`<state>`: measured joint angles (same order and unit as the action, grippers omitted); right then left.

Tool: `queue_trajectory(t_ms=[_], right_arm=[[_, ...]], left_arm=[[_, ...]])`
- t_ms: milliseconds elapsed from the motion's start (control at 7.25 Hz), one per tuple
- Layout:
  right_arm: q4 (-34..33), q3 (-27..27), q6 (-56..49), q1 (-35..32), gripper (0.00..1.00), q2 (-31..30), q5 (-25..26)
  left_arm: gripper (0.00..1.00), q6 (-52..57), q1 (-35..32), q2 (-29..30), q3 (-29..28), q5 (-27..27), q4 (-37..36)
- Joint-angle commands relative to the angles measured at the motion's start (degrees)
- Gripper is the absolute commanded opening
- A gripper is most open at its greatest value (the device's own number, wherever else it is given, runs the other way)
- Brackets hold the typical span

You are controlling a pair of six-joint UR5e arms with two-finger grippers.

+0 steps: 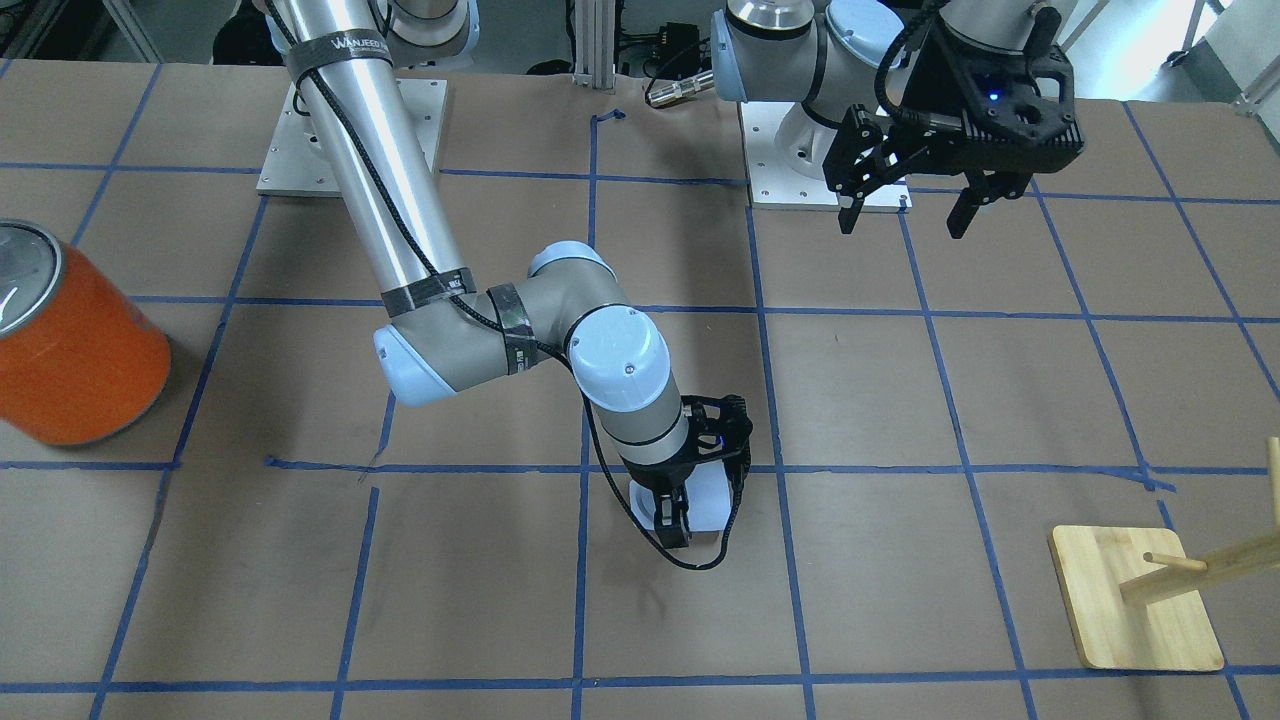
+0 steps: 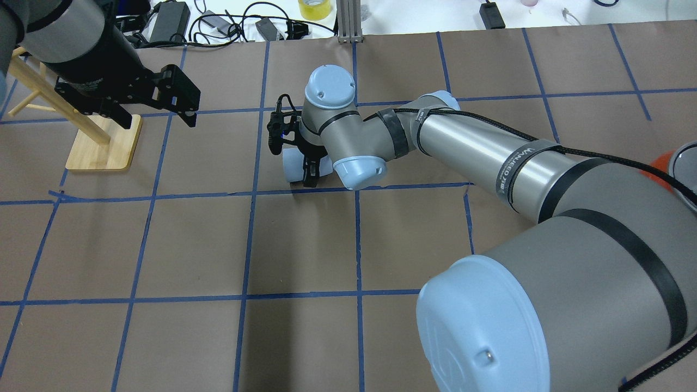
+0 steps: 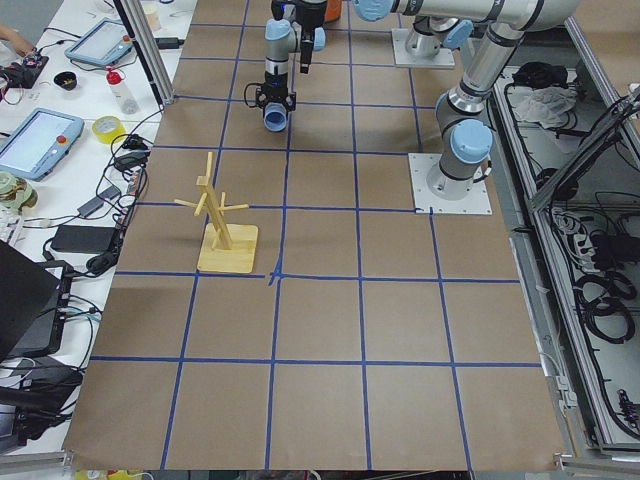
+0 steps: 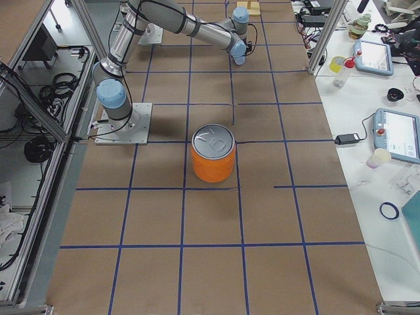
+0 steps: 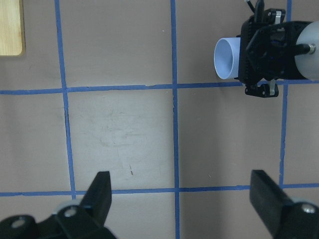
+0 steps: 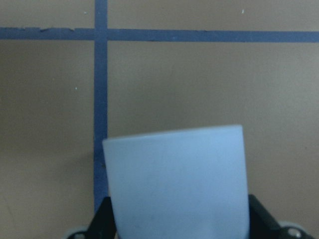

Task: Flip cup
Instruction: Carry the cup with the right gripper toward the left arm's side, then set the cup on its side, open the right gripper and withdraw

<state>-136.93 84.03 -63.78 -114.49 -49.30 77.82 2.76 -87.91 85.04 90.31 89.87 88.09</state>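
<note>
The cup [image 1: 706, 503] is a small pale blue tumbler. It lies on its side on the brown table near the middle, and in the left wrist view [image 5: 227, 58] its mouth points left. My right gripper [image 1: 690, 512] reaches down over it, one finger on each flank, opening around the cup [image 6: 177, 179]. The fingers [image 6: 103, 219] are letting go of its sides. In the overhead view the cup [image 2: 294, 166] shows under the right gripper [image 2: 298, 158]. My left gripper [image 1: 905, 212] [image 2: 158, 115] is open and empty, and hovers high above the table, away from the cup.
A large orange canister [image 1: 75, 350] with a silver top stands at the table's end on my right [image 4: 213, 157]. A wooden peg rack [image 1: 1135, 600] on a flat base stands on my left side [image 2: 103, 147]. Blue tape lines grid the table.
</note>
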Motion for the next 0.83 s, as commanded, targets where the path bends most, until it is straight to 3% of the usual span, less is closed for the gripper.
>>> queue_trajectory(t_ms=[0,276,690], right_arm=[[0.2,-0.8,0.2,0.1,1.00,-1.3,0.7],[1.1,0.1,5.5,0.2,1.00,-6.6,5.2],[15.9,1.1,28.3,5.8,1.00,-15.9,13.2]], left_arm=[[1.00,-0.4,1.2,0.0,-0.2,0.0,0.0],[1.00,-0.7,1.4,0.1,-0.2,-0.1,0.5],[1.00,-7.9,1.6,0.6,0.9,-3.6,0.5]])
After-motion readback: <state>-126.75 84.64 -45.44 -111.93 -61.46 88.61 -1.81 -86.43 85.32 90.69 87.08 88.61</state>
